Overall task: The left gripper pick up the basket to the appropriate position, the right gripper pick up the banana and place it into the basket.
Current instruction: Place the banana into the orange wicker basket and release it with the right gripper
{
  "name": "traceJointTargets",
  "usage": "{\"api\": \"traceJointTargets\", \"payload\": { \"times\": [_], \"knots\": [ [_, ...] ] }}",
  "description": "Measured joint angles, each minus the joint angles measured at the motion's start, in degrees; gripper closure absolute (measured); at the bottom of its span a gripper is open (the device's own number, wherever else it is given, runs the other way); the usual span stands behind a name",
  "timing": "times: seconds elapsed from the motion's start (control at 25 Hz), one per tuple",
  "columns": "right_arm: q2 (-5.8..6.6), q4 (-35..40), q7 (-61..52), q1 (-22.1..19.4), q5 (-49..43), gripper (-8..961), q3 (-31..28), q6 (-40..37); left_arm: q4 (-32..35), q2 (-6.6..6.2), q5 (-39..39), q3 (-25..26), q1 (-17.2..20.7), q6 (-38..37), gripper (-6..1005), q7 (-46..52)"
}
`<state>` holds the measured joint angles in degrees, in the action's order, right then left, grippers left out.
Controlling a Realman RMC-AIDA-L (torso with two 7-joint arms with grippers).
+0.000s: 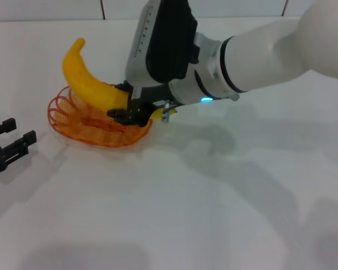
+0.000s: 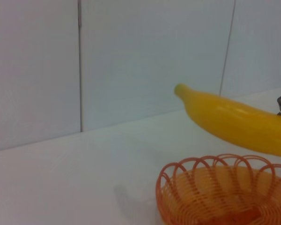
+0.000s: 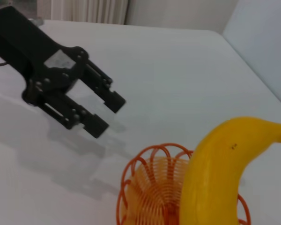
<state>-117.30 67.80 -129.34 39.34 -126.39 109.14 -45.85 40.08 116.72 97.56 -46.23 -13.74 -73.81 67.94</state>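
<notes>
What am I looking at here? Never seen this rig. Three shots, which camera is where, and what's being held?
It is a two-armed robot at a white table. The wide picture comes from a camera on its head, looking down. The other two come from cameras on its wrists.

In the head view, the right gripper, on the big white arm, is shut on the banana and holds it just over the basket, an orange wire one standing on the table. The banana's free end points up.

The left gripper sits open beside the basket, holding nothing. The right wrist view shows it farther off, fingers apart.

The left wrist view shows the banana above the basket's rim.

banana [image 1: 90, 84] blocks basket [image 1: 65, 115]; bare table [image 1: 214, 214] around.
</notes>
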Motion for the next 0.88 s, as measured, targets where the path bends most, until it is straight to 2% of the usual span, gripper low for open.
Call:
{"api": "traceJointTargets", "payload": {
  "times": [0.32, 0.84, 0.88],
  "knots": [
    [-0.13, -1.99, -0.97, 1.3, 0.02, 455, 4.25, 4.25, -0.71, 0.02, 0.03, 0.0, -0.45, 0.07, 413, -0.12],
    [0.12, -1.37, -1.49, 0.54, 0.76, 450, 4.52, 5.63, -0.97, 0.0, 0.1, 0.0, -0.33, 0.07, 412, -0.39],
    [0.21, -0.36, -1.47, -0.07, 0.68, 401, 4.39, 5.24, -0.97, 0.0, 0.1, 0.0, -0.25, 0.09, 412, -0.39]
  ]
}}
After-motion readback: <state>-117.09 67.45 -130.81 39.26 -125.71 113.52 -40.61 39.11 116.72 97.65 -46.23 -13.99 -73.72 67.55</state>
